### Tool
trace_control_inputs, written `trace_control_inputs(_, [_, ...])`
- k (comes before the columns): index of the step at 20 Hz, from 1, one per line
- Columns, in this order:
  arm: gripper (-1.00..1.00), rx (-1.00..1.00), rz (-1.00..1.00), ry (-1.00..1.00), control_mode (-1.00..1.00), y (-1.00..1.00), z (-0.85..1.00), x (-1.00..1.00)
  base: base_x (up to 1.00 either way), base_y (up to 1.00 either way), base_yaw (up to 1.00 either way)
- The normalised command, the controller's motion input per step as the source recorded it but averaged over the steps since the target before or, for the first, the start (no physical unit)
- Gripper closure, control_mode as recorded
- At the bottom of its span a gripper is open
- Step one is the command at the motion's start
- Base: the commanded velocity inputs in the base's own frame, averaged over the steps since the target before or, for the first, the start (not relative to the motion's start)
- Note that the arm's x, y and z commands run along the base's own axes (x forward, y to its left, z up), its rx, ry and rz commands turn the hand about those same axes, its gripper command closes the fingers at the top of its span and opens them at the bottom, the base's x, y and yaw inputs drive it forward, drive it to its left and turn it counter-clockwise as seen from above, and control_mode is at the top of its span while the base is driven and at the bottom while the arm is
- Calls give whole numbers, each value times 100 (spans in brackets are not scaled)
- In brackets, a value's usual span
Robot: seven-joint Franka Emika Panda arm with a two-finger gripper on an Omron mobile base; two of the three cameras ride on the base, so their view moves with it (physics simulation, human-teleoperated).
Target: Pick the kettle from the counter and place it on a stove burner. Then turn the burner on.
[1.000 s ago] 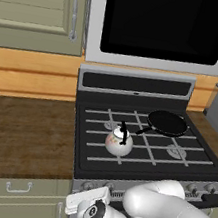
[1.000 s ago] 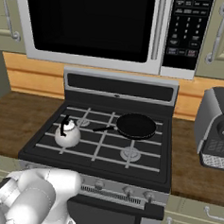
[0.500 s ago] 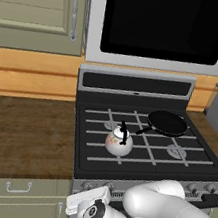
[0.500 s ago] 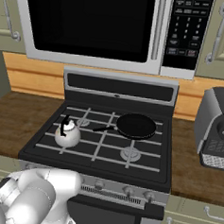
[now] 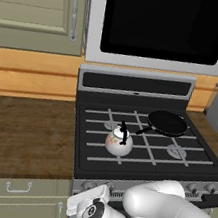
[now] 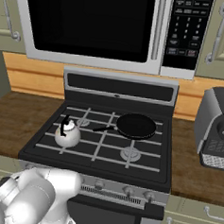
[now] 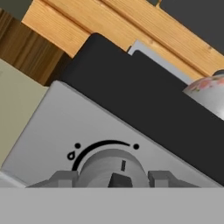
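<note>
While the kettle (image 5: 119, 142) sits upright on the front left burner grate of the stove (image 5: 149, 153), well apart from the brown worktop (image 5: 22, 136) to its left, the claw (image 7: 114, 178) hangs low at the stove's front panel with its two fingertips (image 7: 65, 178) on either side of a grey round knob (image 7: 113, 168); whether they press on it I cannot tell. A black frying pan (image 6: 135, 126) rests on the back right burner, and a coffee machine stands on the worktop at the right
</note>
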Motion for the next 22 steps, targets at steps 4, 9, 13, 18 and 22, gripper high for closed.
trace_control_inputs(4, [100,-14,0,0,-100,0,0,0,0,0,0])
trace_control_inputs(9, [100,-12,0,-1,-100,-4,0,-16,0,0,0])
trace_control_inputs(13, [100,-2,0,0,-100,-13,12,-45,0,0,0])
trace_control_inputs(18, [100,-4,0,3,-100,-23,9,-29,0,0,0])
trace_control_inputs(22, [100,-9,-3,10,-100,-28,0,-15,0,0,0])
